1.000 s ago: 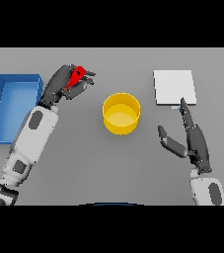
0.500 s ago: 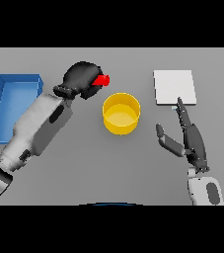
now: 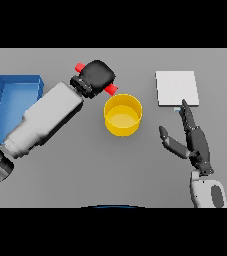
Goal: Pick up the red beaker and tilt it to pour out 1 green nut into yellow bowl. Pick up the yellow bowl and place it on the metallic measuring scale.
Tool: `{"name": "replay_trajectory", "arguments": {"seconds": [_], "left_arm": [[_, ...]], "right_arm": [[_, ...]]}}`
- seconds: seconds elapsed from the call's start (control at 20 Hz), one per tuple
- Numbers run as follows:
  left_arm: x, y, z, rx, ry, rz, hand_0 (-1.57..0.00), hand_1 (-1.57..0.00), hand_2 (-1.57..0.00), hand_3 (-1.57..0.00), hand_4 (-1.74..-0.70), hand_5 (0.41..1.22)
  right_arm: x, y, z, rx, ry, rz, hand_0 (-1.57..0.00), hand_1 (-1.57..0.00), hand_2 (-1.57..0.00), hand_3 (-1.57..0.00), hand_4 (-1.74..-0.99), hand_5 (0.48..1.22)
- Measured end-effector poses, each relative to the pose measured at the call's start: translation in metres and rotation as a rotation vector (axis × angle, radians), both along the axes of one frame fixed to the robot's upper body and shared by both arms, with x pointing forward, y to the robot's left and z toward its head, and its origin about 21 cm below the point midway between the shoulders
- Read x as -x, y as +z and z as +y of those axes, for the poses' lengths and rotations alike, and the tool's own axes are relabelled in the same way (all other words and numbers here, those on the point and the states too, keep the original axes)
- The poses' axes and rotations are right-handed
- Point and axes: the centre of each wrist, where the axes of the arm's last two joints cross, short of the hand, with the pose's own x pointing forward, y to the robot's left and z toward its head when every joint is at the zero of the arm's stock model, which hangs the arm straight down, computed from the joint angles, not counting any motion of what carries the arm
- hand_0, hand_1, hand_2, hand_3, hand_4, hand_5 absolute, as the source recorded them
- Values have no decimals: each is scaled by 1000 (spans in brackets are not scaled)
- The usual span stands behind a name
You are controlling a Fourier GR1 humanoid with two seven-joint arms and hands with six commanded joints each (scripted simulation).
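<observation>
My left hand (image 3: 98, 76) is shut on the red beaker (image 3: 110, 89), which lies tipped nearly sideways; one red end pokes out at the hand's upper left, the other points down-right at the rim of the yellow bowl (image 3: 122, 114). The hand hovers just up-left of the bowl and hides most of the beaker. No green nut shows. The bowl stands on the table at centre. The metallic measuring scale (image 3: 177, 88), a pale square plate, lies to the bowl's upper right. My right hand (image 3: 193, 140) is open below the scale, fingers straight and pointing at its near edge.
A blue tray (image 3: 7, 100) with raised walls sits at the far left, partly behind my left forearm (image 3: 45, 118), which crosses the table diagonally from the lower left.
My left hand has carried the beaker right, closer to the bowl's rim, and tilted it further over. The right hand has barely moved.
</observation>
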Motion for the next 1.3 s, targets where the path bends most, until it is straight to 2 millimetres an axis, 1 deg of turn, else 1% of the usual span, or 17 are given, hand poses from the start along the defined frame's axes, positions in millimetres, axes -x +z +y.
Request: {"name": "replay_trajectory", "arguments": {"seconds": [0.05, 0.15, 0.3, 0.35, 0.4, 0.45, 0.5, 0.55, 0.6, 0.7, 0.75, 1.0, 1.1, 1.15, 1.2, 1.25, 1.3], "left_arm": [[-1, 0, -1, -37, -27, -5, -1571, -1571, -1571, -1429, -1725, 1219], [0, -2, -15, -93, -78, -28, -1571, -1571, -1571, -1480, -1729, 1220], [-2, 6, -22, -213, -143, -64, -1571, -1571, -1571, -1525, -1733, 1220], [-2, 5, -24, -247, -161, -83, -1571, -1571, -1571, -1534, -1734, 1220], [-1, 3, -26, -288, -191, -99, -1571, -1571, -1571, -1541, -1736, 1221], [-1, 7, -29, -321, -211, -122, -1571, -1571, -1571, -1547, -1737, 1221], [1, 11, -35, -361, -233, -145, -1571, -1571, -1571, -1552, -1738, 1221], [1, 6, -37, -397, -249, -150, -1571, -1571, -1571, -1556, -1738, 1221], [1, 9, -38, -428, -269, -158, -1571, -1571, -1571, -1559, -1738, 1221], [2, 6, -39, -486, -302, -183, -1571, -1571, -1571, -1563, -1736, 1221], [2, 2, -40, -523, -309, -202, -1571, -1571, -1571, -1565, -1736, 1221], [0, 7, -50, -647, -383, -289, -1571, -1571, -1571, -1569, -1733, 1221], [1, 12, -57, -688, -415, -328, -1571, -1571, -1571, -1570, -1733, 1221], [2, 21, -63, -712, -442, -358, -1571, -1571, -1571, -1570, -1733, 1221], [1, 27, -69, -736, -458, -381, -1571, -1571, -1571, -1570, -1732, 1221], [-1, 39, -72, -754, -460, -396, -1571, -1571, -1571, -1570, -1731, 1221], [-6, 57, -73, -779, -455, -431, -1571, -1571, -1571, -1570, -1729, 1221]], "right_arm": [[0, -1, -1, 7, -6, -9, 1, 1, 1, 1, -1221, 617], [-2, -3, 1, 27, -15, -6, 1, 1, 1, 1, -1214, 600], [1, -5, 2, 41, -21, -31, 1, 1, 1, 1, -1193, 578], [3, -6, 7, 38, -20, -35, 1, 1, 1, 1, -1185, 575], [2, -4, 2, 42, -28, -41, 1, 1, 1, 1, -1173, 572], [2, -3, 0, 58, -34, -45, 1, 1, 1, 1, -1160, 569], [1, -2, 2, 48, -26, -48, 1, 1, 1, 1, -1152, 567], [-2, 0, 5, 39, -28, -48, 1, 1, 1, 1, -1148, 566], [-1, -1, 5, 38, -30, -48, 1, 1, 1, 1, -1147, 566], [1, -3, 5, 31, -26, -46, 1, 1, 1, 1, -1130, 565], [0, -2, 3, 38, -34, -44, 1, 1, 1, 1, -1129, 566], [0, -2, 1, 39, -29, -51, 1, 1, 1, 1, -1133, 579], [5, -3, 3, 42, -24, -64, 1, 1, 1, 1, -1128, 575], [1, -1, 5, 39, -31, -57, 1, 1, 1, 1, -1133, 575], [1, -4, 1, 44, -35, -47, 1, 1, 1, 1, -1138, 572], [0, -2, -1, 47, -42, -49, 1, 1, 1, 1, -1137, 568], [0, 1, 1, 37, -37, -64, 1, 1, 1, 1, -1138, 565]]}}
